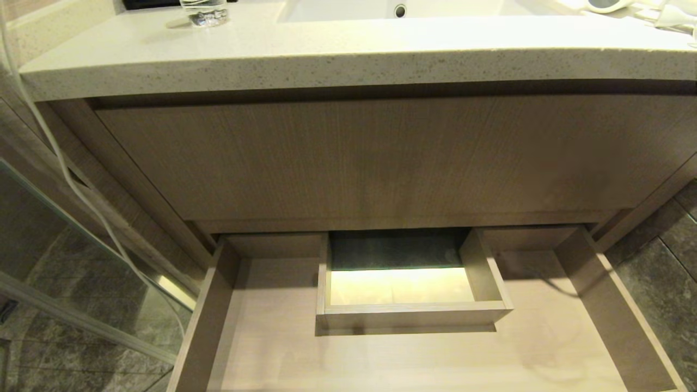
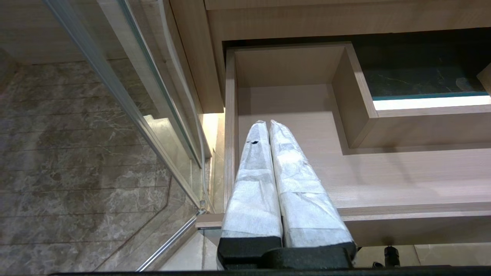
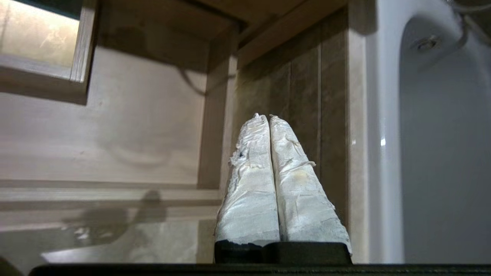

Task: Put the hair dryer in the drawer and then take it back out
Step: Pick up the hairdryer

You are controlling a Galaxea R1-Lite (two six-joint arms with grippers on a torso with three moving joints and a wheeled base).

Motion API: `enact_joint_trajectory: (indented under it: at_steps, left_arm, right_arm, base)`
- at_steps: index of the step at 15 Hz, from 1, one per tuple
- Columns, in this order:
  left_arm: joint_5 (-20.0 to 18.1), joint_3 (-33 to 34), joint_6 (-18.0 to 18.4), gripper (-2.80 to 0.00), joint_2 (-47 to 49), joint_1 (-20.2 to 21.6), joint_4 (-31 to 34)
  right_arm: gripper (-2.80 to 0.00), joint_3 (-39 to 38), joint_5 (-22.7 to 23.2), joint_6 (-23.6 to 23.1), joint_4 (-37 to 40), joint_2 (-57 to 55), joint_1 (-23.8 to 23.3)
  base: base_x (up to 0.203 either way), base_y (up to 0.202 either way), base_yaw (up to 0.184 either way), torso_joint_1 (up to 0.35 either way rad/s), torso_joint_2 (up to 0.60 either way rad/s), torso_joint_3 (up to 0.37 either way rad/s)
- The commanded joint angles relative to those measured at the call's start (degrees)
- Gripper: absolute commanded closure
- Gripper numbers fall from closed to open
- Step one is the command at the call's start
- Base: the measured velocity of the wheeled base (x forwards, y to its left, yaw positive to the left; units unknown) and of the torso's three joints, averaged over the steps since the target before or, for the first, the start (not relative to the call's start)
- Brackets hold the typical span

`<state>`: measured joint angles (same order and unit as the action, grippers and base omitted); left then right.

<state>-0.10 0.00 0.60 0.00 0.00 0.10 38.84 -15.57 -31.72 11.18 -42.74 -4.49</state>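
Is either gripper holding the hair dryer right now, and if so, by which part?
Neither. The left gripper and right gripper are both shut on nothing. The hair dryer lies on the countertop.

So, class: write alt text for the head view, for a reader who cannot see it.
An open wooden drawer with nothing in it and a boxed cutout at its back sits below a pale vanity counter. The white hair dryer lies on the counter's far right, beside the sink; no pincer shows.

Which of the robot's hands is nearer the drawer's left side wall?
Left. The left hand, shut, hangs just above the open drawer beside its left side wall. The right hand, also shut, is outside the drawer's opposite side.
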Motion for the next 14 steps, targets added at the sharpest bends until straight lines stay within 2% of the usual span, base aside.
enact_joint_trajectory:
  at_steps: [1,4,5,7,9,10,13,14]
  left_arm:
    - [0.10,0.00,0.02,0.00,0.00,0.00,-0.01]
    - [0.01,0.00,0.02,0.00,0.00,0.00,-0.01]
    - [0.01,0.00,0.02,0.00,0.00,0.00,-0.01]
    - [0.01,0.00,0.02,0.00,0.00,0.00,-0.01]
    - [0.01,0.00,0.02,0.00,0.00,0.00,-0.01]
    - [0.01,0.00,0.02,0.00,0.00,0.00,-0.01]
    - [0.01,0.00,0.06,0.00,0.00,0.00,0.04]
    - [0.10,0.00,-0.30,0.00,0.00,0.00,-0.05]
  right_arm:
    - [0.00,-11.20,-0.18,1.88,-6.53,7.57,0.15]
    - [0.00,-26.12,-0.30,5.32,-15.24,15.79,0.19]
    - [0.00,-28.44,-0.25,7.20,-15.31,19.22,0.34]
    - [0.00,-30.35,-0.50,10.42,-9.84,25.69,1.28]
    - [0.00,-35.66,-0.06,15.55,-11.27,29.28,2.37]
    - [0.00,-36.52,1.98,16.94,-13.10,30.77,2.93]
    - [0.00,-37.45,11.84,21.45,-13.21,39.70,4.03]
    - [0.00,-37.54,13.11,22.04,-12.85,42.60,4.16]
  base:
    - [0.000,0.000,0.000,0.000,0.00,0.000]
    - [0.000,0.000,0.000,0.000,0.00,0.000]
    - [0.000,0.000,0.000,0.000,0.00,0.000]
    - [0.000,0.000,0.000,0.000,0.00,0.000]
    - [0.000,0.000,0.000,0.000,0.00,0.000]
    - [0.000,0.000,0.000,0.000,0.00,0.000]
    - [0.000,0.000,0.000,0.000,0.00,0.000]
    - [0.000,0.000,0.000,0.000,0.00,0.000]
